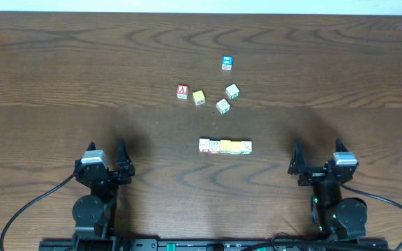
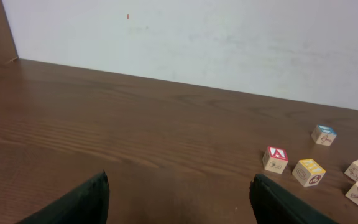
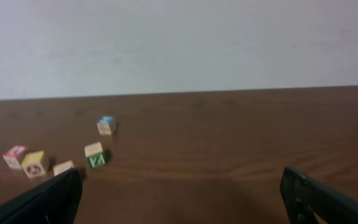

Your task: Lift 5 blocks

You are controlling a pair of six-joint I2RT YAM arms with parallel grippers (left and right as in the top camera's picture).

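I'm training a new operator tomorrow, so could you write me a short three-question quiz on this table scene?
1. True or false: the left end effector and the right end effector are both open and hold nothing.
2. Multiple choice: the row of five blocks lies (A) nearer the robot than the red "A" cube; (B) against the table's far edge; (C) between the left end effector's fingers.
3. Count: how many loose cubes lie beyond that row, including the blue-faced cube?
Key: 1 true; 2 A; 3 five.
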